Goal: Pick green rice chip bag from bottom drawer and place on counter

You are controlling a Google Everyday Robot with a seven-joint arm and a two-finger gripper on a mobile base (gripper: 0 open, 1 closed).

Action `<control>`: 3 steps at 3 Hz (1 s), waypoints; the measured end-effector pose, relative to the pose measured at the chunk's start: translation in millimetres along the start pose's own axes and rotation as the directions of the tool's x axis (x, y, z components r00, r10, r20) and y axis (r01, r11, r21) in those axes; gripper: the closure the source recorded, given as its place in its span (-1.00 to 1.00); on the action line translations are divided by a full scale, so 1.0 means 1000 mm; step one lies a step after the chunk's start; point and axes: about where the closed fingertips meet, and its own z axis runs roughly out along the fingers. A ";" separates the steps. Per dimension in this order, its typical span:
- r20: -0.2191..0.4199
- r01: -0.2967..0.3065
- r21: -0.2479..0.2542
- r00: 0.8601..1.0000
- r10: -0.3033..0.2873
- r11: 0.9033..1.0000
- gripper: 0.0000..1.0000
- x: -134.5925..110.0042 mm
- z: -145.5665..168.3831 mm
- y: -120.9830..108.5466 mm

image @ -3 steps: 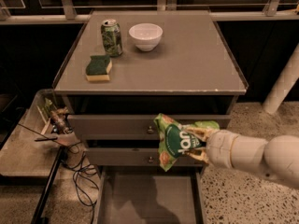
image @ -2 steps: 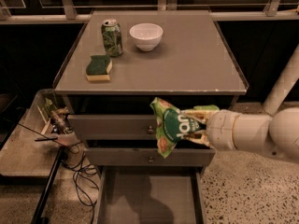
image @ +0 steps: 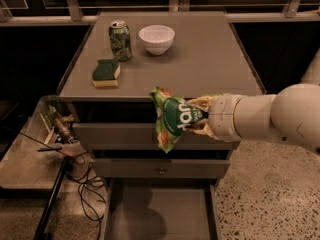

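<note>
The small crinkled shiny green rice chip bag (image: 172, 118) with white lettering on a dark oval hangs higher than a second ago. It has also drifted toward 9 o'clock, and its top corner now overlaps the chipped front edge of the flat grey-brown tabletop (image: 210, 59), at the 6 o'clock side. The end effector (image: 197, 116) sits at the bag's 3 o'clock side, closed tight on its crumpled edge and holding it clear in front of the upper drawers. The thick white arm (image: 270, 116) reaches in from 3 o'clock and fills more of the view than before.

Below, at 6 o'clock, the wide shallow grey-brown bottom drawer (image: 160, 214) stands pulled out with its floor bare and its front cut off by the frame.

The green soda can (image: 120, 40), white bowl (image: 156, 39) and green-topped yellow sponge (image: 106, 73) stay put around 10 o'clock on the tabletop.

The bag covers only the fingertips of the end effector, and the arm runs out of view at 3 o'clock.
</note>
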 end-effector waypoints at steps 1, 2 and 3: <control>0.022 0.032 0.046 0.999 -0.033 0.998 1.00 -0.007 -0.011 -0.034; 0.091 0.043 0.066 0.995 -0.049 0.997 1.00 -0.011 -0.019 -0.083; 0.139 0.027 0.081 0.989 -0.038 0.996 1.00 -0.008 -0.019 -0.135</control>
